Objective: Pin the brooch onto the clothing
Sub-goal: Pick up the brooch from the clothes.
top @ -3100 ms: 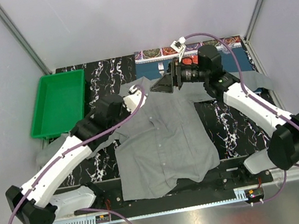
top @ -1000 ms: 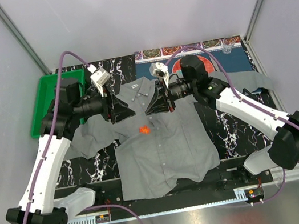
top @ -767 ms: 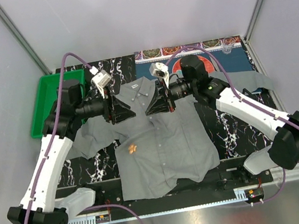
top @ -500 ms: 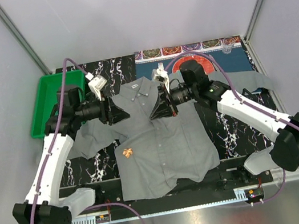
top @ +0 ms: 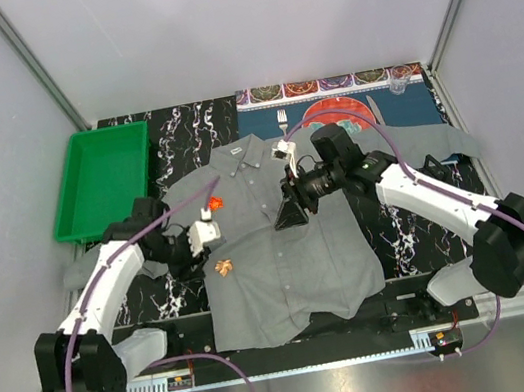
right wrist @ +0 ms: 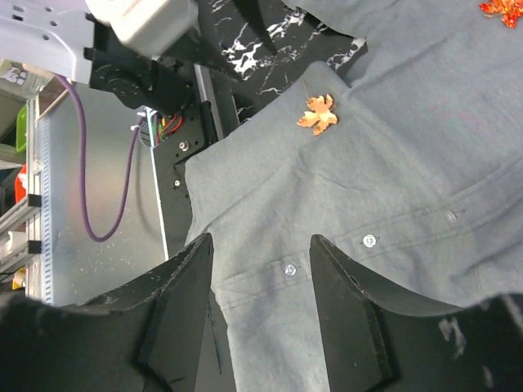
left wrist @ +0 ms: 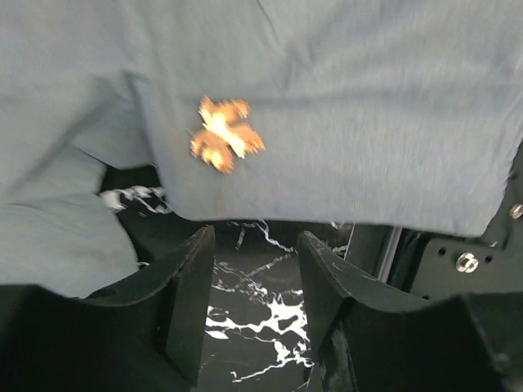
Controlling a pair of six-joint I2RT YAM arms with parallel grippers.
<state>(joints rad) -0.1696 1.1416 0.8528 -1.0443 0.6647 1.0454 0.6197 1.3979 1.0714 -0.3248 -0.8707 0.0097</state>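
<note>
We see brooch [left wrist: 222, 135] lying loose on shirt [top: 292, 252], by its left edge. Left gripper [left wrist: 253, 245] spread, empty, just short of brooch. Right gripper [right wrist: 260, 253] spread, empty, over buttons. We'd pinch brooch by its rim while right gripper holds fabric flat.

Fixed high behind the arm bases, looking down on the whole desk [top: 178, 124]. From both wrists, close above the shirt [top: 294, 261], left nearest, sharing the leaf brooch [left wrist: 223, 135].

Bright, even light from above fills the top view, with only soft shadows. The left wrist view is dimmer and blurred, the brooch [left wrist: 223, 134] smeared; the right wrist view is sharp.
</note>
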